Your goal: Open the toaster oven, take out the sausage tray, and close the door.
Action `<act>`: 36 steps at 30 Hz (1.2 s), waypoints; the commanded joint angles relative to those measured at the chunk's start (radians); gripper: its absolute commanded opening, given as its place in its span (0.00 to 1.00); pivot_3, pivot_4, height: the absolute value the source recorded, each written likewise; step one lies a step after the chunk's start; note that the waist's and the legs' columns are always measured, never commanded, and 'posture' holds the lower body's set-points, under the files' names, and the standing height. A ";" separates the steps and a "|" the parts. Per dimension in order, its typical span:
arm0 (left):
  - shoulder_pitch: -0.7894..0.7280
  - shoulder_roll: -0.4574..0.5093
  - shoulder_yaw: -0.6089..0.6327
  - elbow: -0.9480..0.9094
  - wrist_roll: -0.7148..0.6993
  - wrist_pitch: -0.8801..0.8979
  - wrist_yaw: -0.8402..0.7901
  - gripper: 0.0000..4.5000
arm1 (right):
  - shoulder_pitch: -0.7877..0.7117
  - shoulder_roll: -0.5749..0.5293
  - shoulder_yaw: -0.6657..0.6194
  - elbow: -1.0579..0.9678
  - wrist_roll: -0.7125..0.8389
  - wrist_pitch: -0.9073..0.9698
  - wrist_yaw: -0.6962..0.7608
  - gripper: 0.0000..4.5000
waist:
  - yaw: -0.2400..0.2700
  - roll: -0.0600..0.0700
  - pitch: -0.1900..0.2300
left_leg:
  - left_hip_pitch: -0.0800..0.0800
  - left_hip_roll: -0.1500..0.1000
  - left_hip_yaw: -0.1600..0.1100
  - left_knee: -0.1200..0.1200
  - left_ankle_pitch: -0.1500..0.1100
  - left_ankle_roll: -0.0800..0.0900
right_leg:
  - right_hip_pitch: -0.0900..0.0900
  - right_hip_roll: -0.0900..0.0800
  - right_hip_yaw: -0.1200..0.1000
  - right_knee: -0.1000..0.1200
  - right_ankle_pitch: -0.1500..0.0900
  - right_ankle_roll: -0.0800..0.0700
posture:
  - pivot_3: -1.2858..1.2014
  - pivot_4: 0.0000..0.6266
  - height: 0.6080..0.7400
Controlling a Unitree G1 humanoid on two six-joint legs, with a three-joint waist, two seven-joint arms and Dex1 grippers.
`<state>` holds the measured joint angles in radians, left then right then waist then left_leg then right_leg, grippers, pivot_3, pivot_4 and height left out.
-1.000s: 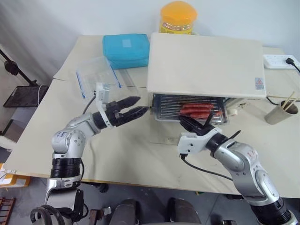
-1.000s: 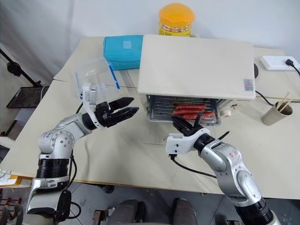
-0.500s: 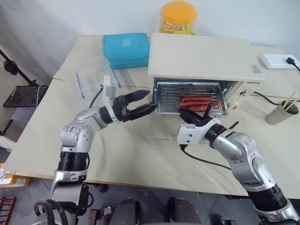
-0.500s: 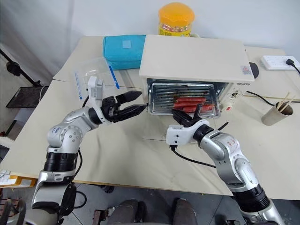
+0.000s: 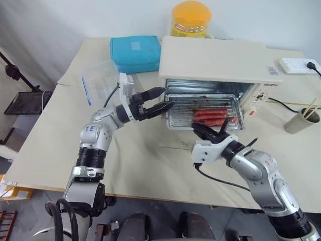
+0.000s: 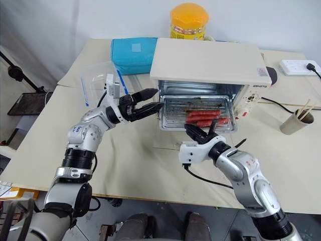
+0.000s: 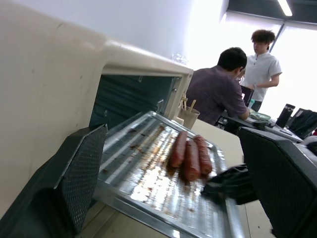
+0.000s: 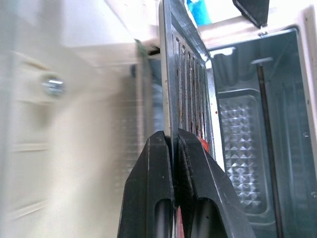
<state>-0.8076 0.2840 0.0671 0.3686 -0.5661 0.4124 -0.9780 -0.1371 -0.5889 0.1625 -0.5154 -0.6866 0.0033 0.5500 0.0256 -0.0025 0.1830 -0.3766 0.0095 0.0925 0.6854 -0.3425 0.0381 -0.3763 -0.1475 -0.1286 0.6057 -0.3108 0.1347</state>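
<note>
R hand [image 6: 196, 133] pinches sausage tray [image 6: 175, 111] front edge.

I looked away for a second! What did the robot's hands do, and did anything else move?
The left hand, wide open, moved from beside the toaster oven up to the left end of the sausage tray. The tray now sticks farther out of the oven. The right hand stayed pinched on the tray's front rim. The teal pouch, yellow jar and cup stayed put.

Even, bright overhead light; window glare behind the people [image 7: 233, 84]; blurred near surface in right wrist view.
</note>
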 commanded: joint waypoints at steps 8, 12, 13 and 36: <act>0.105 0.143 0.073 -0.249 -0.176 0.552 0.161 1.00 | 0.105 -0.014 -0.079 -0.187 -0.018 0.036 0.040 0.02 | -0.014 0.000 0.000 | 0.002 0.001 0.000 -0.001 0.001 -0.001 | 0.000 0.000 0.002 0.001 0.000 0.000 | 0.52 0.24 1.00; 0.124 0.132 0.128 -0.325 -0.262 0.752 0.271 1.00 | 0.097 -0.015 -0.076 -0.191 -0.013 0.024 0.045 0.02 | -0.001 0.000 0.000 | 0.002 0.001 -0.001 0.000 0.001 -0.001 | 0.000 0.000 0.002 0.002 0.000 0.000 | 0.52 0.24 1.00; 0.123 0.113 0.151 -0.338 -0.290 0.785 0.301 1.00 | 0.093 -0.014 -0.073 -0.191 -0.011 0.017 0.044 0.02 | 0.000 0.000 0.000 | 0.002 0.000 -0.001 0.000 0.001 -0.001 | 0.000 -0.001 0.002 0.002 0.000 0.000 | 0.52 0.24 1.00; 0.018 -0.062 0.446 -0.184 -0.618 1.202 0.768 0.51 | -0.050 -0.047 -0.011 -0.100 0.112 -0.144 0.105 0.00 | -0.004 0.000 0.000 | 0.003 0.000 -0.001 -0.001 0.001 -0.002 | 0.001 0.000 0.003 0.002 0.000 0.000 | 0.52 0.24 1.00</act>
<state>-0.7931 0.2226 0.4980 0.1790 -1.1269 1.6125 -0.2424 -0.1803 -0.6244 0.1533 -0.5951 -0.5931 -0.1229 0.6574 0.0215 -0.0028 0.1832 -0.3738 0.0098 0.0916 0.6848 -0.3413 0.0363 -0.3756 -0.1476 -0.1257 0.6075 -0.3109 0.1346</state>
